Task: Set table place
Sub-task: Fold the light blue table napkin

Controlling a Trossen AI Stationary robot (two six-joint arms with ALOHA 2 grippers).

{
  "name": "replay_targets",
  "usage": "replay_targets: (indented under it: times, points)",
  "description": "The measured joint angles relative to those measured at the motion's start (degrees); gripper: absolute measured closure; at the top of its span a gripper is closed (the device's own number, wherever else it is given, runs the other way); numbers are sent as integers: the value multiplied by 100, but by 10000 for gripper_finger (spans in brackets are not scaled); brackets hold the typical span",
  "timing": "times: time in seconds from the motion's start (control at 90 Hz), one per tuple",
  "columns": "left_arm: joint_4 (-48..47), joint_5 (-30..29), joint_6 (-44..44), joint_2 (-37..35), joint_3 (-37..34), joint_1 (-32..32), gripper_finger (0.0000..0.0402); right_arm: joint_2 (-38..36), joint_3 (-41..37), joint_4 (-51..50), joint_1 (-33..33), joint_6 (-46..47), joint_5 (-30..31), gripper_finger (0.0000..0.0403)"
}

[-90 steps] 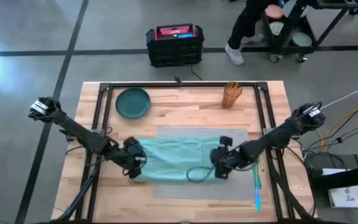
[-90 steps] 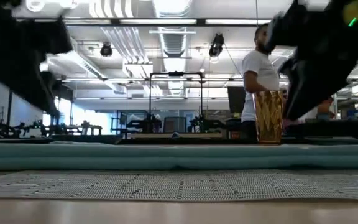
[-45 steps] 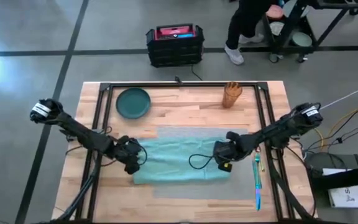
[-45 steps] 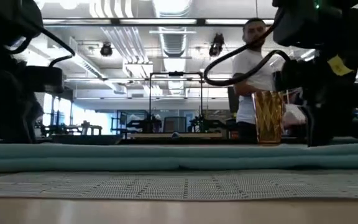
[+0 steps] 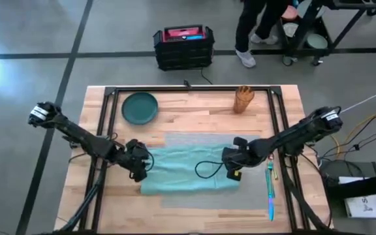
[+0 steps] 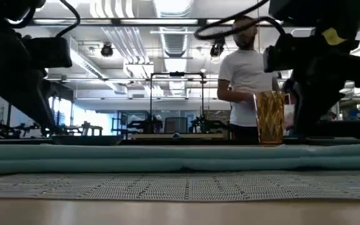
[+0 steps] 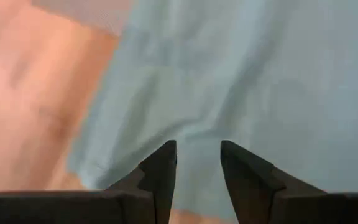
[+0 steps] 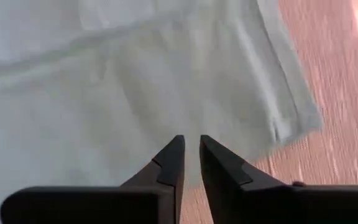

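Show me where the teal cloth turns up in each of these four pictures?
High view: the teal cloth lies mid-table on the grey placemat, between both grippers.
Low view: a long teal band right across the picture, above the woven placemat.
Left wrist view: fills most of the picture, beyond the left gripper.
Right wrist view: fills most of it, beyond the right gripper.
Shared landmark: the wooden table.

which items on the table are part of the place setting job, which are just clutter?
Job:
grey placemat
teal napkin, spread over the placemat
green plate
amber cup
utensils by the right edge
left end effector and right end effector, at the napkin's ends

Lying about:
black crate, on the floor
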Motion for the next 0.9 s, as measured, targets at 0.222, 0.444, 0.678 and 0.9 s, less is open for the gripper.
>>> replay_targets:
  times: [0.222,0.444,0.678,0.9]
  points:
    - [511,-189,520,173,-4,35,268,-11,72,127,15,-504,-38,308]
    - [2046,-2123,2207,151,99,72,217,-52,280,206,12,-934,-38,242]
    - [2341,-1588,3149,297,378,284,170,-52,321,963,2,-1258,-35,216]
    - [820,-1368,3265,647,1244,296,131,-52,575,943,42,-1700,7,205]
